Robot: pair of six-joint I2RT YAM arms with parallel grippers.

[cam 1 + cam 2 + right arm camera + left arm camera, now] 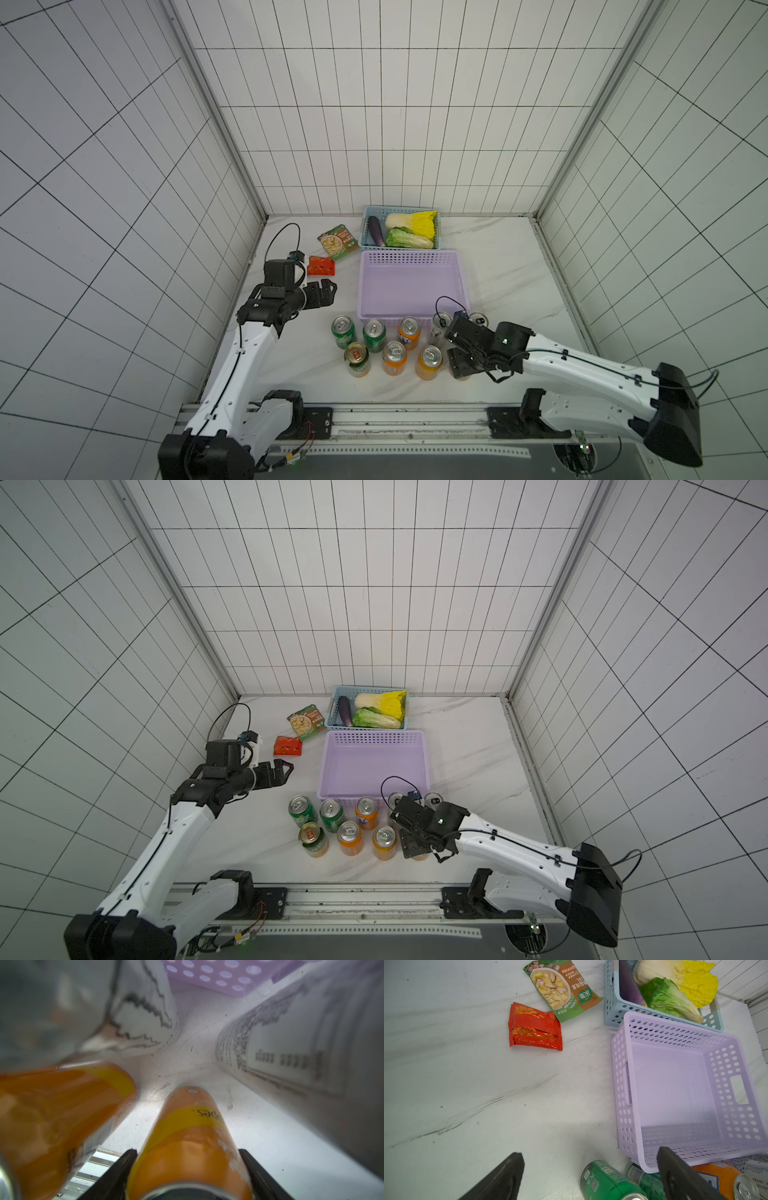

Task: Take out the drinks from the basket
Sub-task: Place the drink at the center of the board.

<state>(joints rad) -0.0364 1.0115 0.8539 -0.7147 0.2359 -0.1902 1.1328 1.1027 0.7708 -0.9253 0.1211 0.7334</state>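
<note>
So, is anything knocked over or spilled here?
No. The metal drink cans stand upright on the white marble table, nothing spilled. Only the red foil snack packet looks creased and folded.

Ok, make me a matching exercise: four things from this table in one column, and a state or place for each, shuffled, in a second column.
Column one
1. lilac basket
2. light blue basket
3. red packet
4. left pincer

Column two
A. open wide, gripping nothing
B. holds vegetables
C. nothing inside
D. lying flat on the table

Pairs: 1-C, 2-B, 3-D, 4-A
</note>
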